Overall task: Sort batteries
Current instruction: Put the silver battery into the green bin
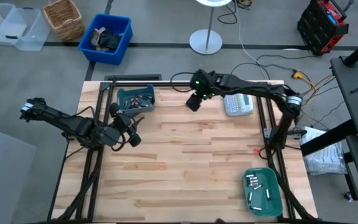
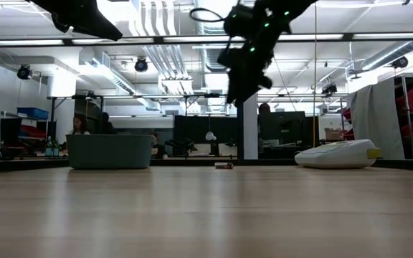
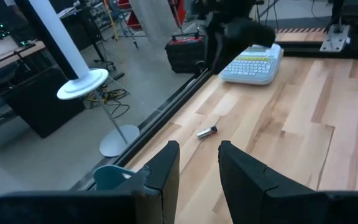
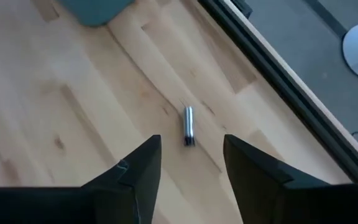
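One small silvery battery with a dark end [image 4: 188, 126] lies alone on its side on the wood near the table's far edge; it also shows in the left wrist view [image 3: 207, 131] and the low view [image 2: 224, 165]. My right gripper [image 4: 191, 158] is open and hangs well above this battery [image 2: 246, 75], touching nothing. My left gripper [image 3: 199, 167] is open over the table's left part [image 1: 132, 135] and points toward the battery from a distance. A teal tray [image 1: 135, 99] holds dark and coppery cells. A green tray [image 1: 263, 190] holds silvery cells.
A grey-white label maker [image 1: 238, 104] sits near the far right edge, close behind my right arm. The teal tray stands at the far left, the green tray at the near right corner. A black rail [image 4: 272, 59] runs along the far edge. Bare wood lies between.
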Action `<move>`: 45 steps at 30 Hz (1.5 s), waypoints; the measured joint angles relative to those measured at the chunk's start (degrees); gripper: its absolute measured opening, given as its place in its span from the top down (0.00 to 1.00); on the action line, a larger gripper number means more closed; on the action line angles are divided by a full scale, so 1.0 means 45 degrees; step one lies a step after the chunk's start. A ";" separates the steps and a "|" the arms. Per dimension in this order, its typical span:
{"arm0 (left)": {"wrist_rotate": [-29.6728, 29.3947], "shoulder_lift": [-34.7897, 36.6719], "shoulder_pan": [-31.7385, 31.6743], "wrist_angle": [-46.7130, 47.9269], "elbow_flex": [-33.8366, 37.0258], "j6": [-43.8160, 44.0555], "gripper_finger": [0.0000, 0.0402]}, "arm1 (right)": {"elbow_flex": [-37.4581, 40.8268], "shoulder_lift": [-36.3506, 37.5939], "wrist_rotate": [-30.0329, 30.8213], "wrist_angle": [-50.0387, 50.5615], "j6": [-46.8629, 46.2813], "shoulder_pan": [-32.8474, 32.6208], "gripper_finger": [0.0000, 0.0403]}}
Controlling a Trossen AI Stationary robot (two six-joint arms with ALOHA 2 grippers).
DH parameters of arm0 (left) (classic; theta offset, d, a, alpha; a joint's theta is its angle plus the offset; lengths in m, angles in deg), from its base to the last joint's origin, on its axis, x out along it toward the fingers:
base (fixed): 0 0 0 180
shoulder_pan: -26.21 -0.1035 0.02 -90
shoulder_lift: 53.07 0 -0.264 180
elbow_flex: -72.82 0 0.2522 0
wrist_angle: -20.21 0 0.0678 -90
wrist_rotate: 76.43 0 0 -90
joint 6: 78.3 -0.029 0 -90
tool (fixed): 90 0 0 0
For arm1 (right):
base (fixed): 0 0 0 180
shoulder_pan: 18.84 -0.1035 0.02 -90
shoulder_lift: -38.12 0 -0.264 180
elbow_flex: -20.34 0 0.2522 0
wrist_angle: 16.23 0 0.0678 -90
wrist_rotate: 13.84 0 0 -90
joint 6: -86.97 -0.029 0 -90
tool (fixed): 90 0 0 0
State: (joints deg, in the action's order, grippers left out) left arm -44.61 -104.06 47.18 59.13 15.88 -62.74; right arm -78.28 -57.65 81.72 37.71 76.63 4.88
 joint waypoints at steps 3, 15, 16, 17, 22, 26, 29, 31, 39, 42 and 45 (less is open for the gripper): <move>-0.0005 0.0063 0.0005 0.0469 -0.0018 0.0109 0.77 | -0.0866 -0.1105 -0.0005 -0.0019 0.0465 0.0000 0.58; 0.0027 0.0745 0.0010 0.3371 -0.0018 0.2885 0.77 | -0.2924 -0.4528 0.0023 0.1537 0.0825 0.0010 0.56; 0.0037 0.0804 0.0010 0.3585 -0.0018 0.3093 0.77 | -0.3040 -0.4723 0.0078 0.1622 0.0857 0.0005 0.56; 0.0039 0.0870 0.0010 0.3767 -0.0018 0.3268 0.77 | -0.3142 -0.4898 0.0101 0.1638 0.0901 0.0008 0.57; 0.0113 0.1051 0.0010 0.4419 -0.0018 0.3919 0.77 | -0.3483 -0.5594 0.0403 0.1646 0.1304 0.0068 0.57; 0.0626 0.1095 0.0010 0.4508 -0.0018 0.4050 0.77 | -0.3463 -0.5645 0.1222 0.1753 0.1617 0.0070 0.56; 0.0821 0.1056 0.0019 0.4519 -0.0018 0.4056 0.77 | -0.3463 -0.5618 0.1234 0.1864 0.1641 0.0073 0.54; 0.0821 0.0996 0.0019 0.4529 -0.0018 0.4056 0.77 | -0.3459 -0.5614 0.1234 0.1761 0.1809 0.0073 0.54; 0.1141 0.0823 0.0019 0.4645 0.0011 0.4061 0.77 | -0.3421 -0.5963 0.0539 0.1685 0.3744 0.0073 0.53; 0.1190 0.0828 0.0019 0.4659 0.0011 0.4108 0.77 | -0.3417 -0.5968 0.0229 0.1656 0.4581 0.0079 0.54; 0.1189 0.0814 0.0017 0.5009 0.0019 0.4369 0.77 | -0.3386 -0.6007 0.0194 0.1666 0.4816 0.0146 0.53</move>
State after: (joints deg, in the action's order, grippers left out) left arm -39.26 -100.40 47.26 81.67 15.96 -43.09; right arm -93.52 -84.68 82.59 45.21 98.30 5.54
